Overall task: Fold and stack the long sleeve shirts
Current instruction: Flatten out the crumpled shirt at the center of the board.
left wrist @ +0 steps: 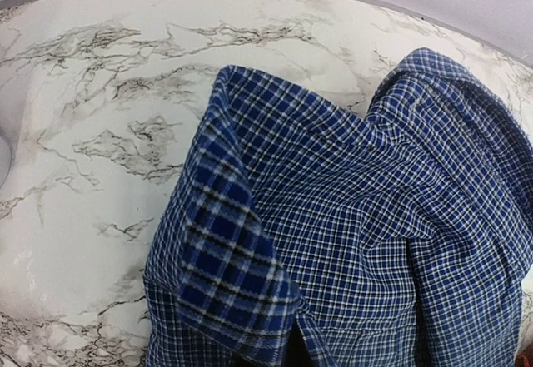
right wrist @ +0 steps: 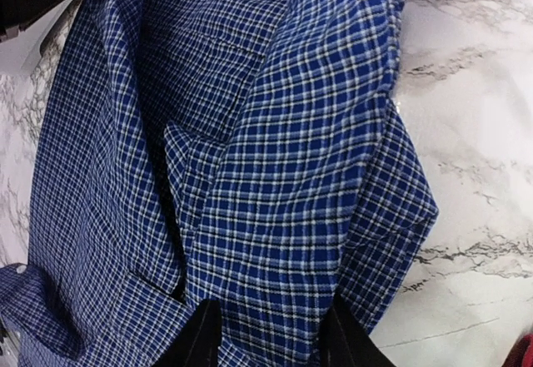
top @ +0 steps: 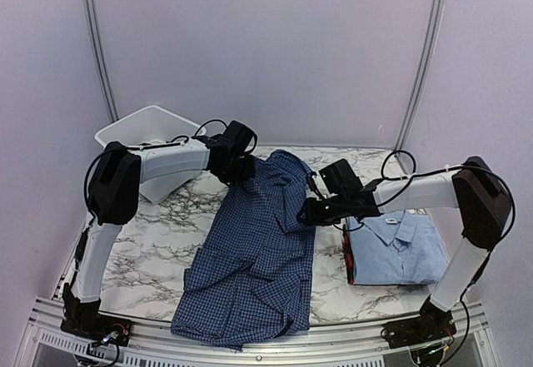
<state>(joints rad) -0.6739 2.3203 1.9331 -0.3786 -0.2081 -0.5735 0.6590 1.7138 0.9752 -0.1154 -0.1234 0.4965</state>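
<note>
The dark blue checked shirt [top: 250, 259] lies spread lengthwise down the middle of the marble table [top: 158, 242], collar end at the back. My left gripper [top: 243, 171] sits at the shirt's back left edge. Its fingers are hidden under a raised fold of the shirt [left wrist: 241, 284] in the left wrist view, and it is shut on that cloth. My right gripper [top: 306, 213] is at the shirt's right edge. Its black fingers [right wrist: 200, 338] stand apart, astride a flat fold of the shirt [right wrist: 275, 176]. The light blue shirt [top: 400, 246] lies folded at the right.
A white bin [top: 146, 126] stands at the back left, behind the left arm. A red edge [top: 350, 259] shows under the folded light blue shirt. The shirt's hem hangs near the table's front rail [top: 250, 346]. Grey walls close in on three sides.
</note>
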